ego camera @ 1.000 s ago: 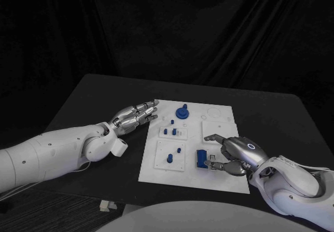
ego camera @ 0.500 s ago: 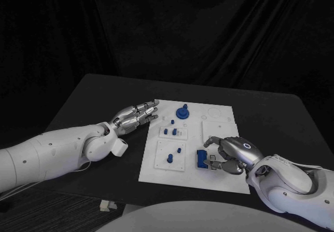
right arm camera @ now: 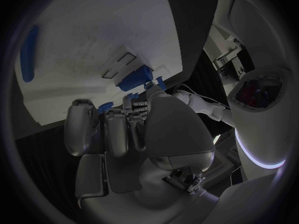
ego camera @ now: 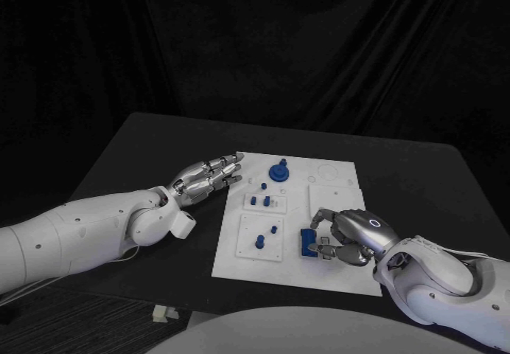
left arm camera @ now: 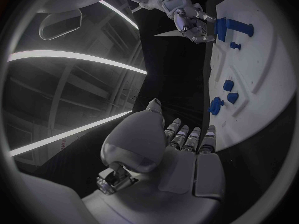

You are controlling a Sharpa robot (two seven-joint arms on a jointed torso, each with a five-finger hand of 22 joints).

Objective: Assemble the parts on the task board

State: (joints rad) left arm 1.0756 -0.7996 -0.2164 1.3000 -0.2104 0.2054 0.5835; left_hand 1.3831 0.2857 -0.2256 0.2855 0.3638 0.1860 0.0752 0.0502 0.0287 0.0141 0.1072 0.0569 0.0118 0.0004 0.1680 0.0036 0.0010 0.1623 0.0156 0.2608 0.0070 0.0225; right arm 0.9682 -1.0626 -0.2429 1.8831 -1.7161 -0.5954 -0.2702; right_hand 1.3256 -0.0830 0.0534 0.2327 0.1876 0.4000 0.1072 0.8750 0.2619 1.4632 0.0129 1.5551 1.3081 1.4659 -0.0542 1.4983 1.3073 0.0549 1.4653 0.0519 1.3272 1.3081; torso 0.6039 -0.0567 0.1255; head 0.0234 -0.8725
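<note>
In the head view the white task board (ego camera: 292, 225) lay in the middle of the black table (ego camera: 138, 147). The right hand (ego camera: 348, 237) sat over the board's near right part, its fingers (ego camera: 322, 251) curled against a blue block (ego camera: 308, 242) standing there; whether they truly clamped it I could not tell. The left hand (ego camera: 206, 177) hovered near the board's far left corner, fingers apart and stretched flat, holding nothing. A blue knob (ego camera: 278, 171) stood near the far edge, with small blue pegs (ego camera: 259, 200) between.

In the left wrist view the left hand (left arm camera: 181, 149) hovered extended beside the board's edge (left arm camera: 261, 84), not touching it.

In the right wrist view the right hand (right arm camera: 124, 134) bent over the block (right arm camera: 135, 78).

Seating it well probably meant keeping the block upright and pressing straight down while the other hand stayed off the board.
</note>
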